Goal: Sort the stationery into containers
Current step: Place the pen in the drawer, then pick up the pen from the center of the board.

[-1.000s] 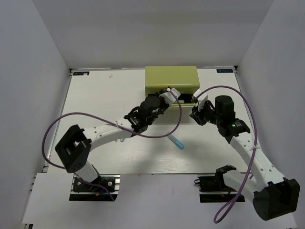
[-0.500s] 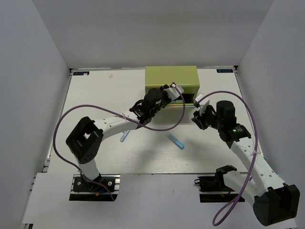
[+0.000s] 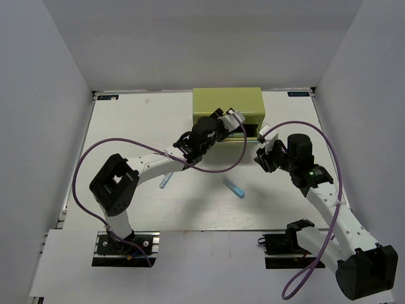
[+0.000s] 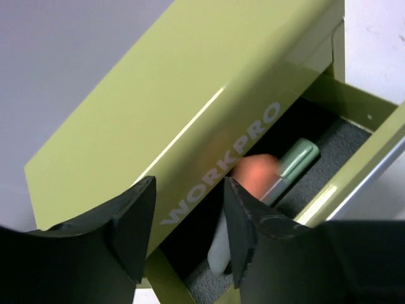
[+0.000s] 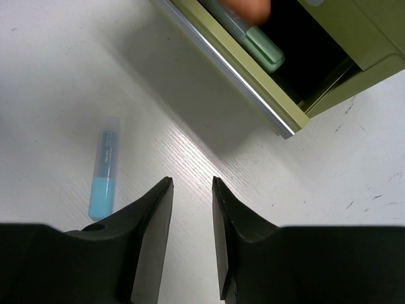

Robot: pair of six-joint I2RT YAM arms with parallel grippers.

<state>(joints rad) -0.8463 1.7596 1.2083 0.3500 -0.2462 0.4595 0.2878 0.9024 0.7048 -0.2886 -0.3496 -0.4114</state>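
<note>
The olive-green chest stands at the back, and its drawer is pulled open. In the drawer lie the orange-tipped lilac pen and the green-tipped teal pen. My left gripper hovers over the drawer with its jaws apart. In the left wrist view the lilac pen lies beside the right finger, not between the jaws. My right gripper is open and empty well above the table, right of the drawer. The blue pen and the slim light blue pen lie on the table.
The blue pen also shows in the right wrist view, left of my fingers. My left arm's purple cable loops over the table in front of the chest. Grey walls close in the table on three sides.
My left gripper has moved a little at the open drawer. The slim light blue pen, hidden under that arm before, now shows. My right gripper has shifted slightly.
</note>
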